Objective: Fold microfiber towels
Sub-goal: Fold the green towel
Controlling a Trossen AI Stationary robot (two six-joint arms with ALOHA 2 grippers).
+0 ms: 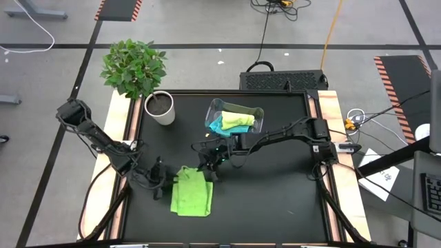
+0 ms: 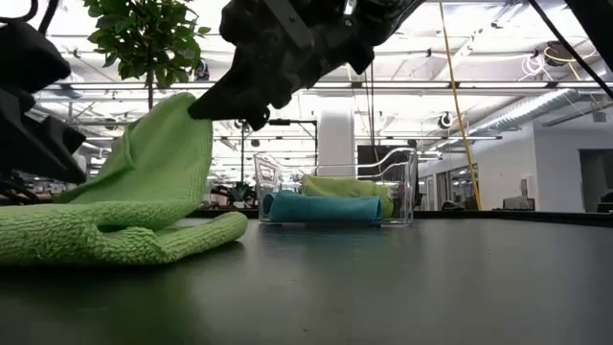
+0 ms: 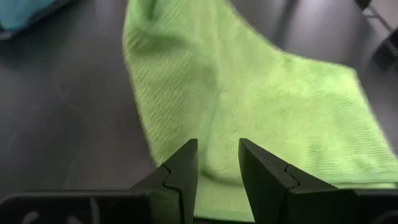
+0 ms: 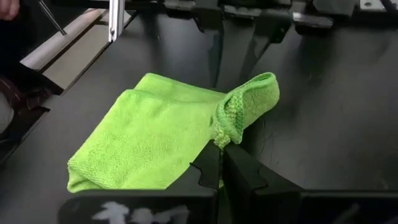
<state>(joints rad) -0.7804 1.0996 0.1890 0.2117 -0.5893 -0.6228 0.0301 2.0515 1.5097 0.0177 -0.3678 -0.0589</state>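
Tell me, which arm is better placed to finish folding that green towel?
The right one, probably. Its tool is shut on a corner of the green towel, lifting it above the table. The left tool sits at the towel's other edge with its fingers apart, gripping nothing.

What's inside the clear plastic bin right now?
The clear plastic bin holds a turquoise towel and a pale yellow-green towel lying partly over it. Anything beneath them is covered.
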